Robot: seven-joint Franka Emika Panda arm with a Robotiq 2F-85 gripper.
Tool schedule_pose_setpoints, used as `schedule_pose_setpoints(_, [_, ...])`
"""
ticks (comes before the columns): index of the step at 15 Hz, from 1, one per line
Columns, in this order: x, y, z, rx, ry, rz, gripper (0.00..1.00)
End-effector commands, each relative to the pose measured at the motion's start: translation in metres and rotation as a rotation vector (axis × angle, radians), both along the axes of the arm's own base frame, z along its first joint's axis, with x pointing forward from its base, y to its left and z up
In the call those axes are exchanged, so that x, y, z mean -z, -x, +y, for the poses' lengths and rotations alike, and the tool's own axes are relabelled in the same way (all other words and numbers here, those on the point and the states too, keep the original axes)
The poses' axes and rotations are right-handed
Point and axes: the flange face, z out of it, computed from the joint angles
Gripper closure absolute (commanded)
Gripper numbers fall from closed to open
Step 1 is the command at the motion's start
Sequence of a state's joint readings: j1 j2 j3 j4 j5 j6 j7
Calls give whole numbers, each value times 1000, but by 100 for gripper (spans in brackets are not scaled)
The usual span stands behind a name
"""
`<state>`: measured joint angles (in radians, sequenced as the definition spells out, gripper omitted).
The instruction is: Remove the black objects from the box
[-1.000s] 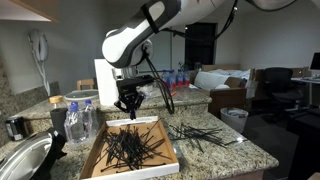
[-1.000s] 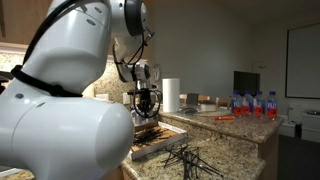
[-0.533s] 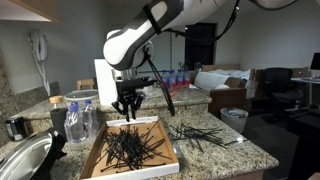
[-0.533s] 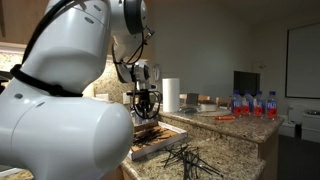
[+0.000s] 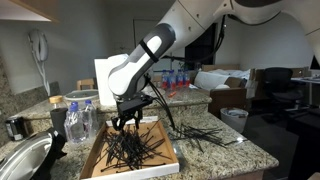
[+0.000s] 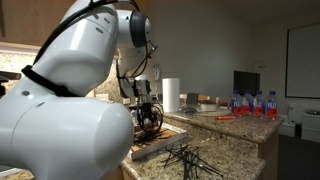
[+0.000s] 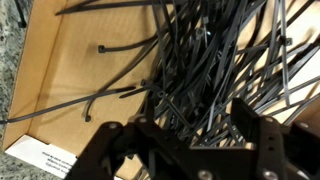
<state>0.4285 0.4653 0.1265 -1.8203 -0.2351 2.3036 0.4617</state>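
Note:
The black objects are thin black ties. Many lie tangled in the shallow cardboard box [image 5: 97, 152], heaped at its middle [image 5: 128, 148]. More ties lie loose on the granite counter beside it [image 5: 205, 133], also seen in an exterior view [image 6: 186, 157]. My gripper [image 5: 125, 121] hangs low over the box's far end, seen too in an exterior view [image 6: 150, 118]. In the wrist view the gripper [image 7: 190, 135] is open, its dark fingers [image 7: 262, 128] straddling the tangle of ties [image 7: 210, 60] on the brown box floor [image 7: 70, 70]. Nothing is held.
Water bottles [image 5: 80, 118] and a metal bowl [image 5: 25, 160] stand beside the box, with a dark mug [image 5: 14, 127] behind. A paper towel roll [image 6: 171, 95] and more bottles [image 6: 252, 104] stand on the far counter. The counter edge runs close to the loose ties.
The arm has come down from above the box to just over the ties. The jaws, nearly shut a second ago, have spread open.

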Motion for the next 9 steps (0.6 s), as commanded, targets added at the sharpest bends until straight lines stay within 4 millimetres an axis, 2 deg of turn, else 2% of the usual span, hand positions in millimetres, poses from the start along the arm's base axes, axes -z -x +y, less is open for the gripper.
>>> schedule_pose_setpoints(1, [15, -10, -2, -2, -8, -61, 0])
schedule_pose_setpoints(5, [35, -15, 5, -17, -38, -64, 0])
schedule_pose_setpoints(9, [53, -12, 15, -32, -36, -40, 0])
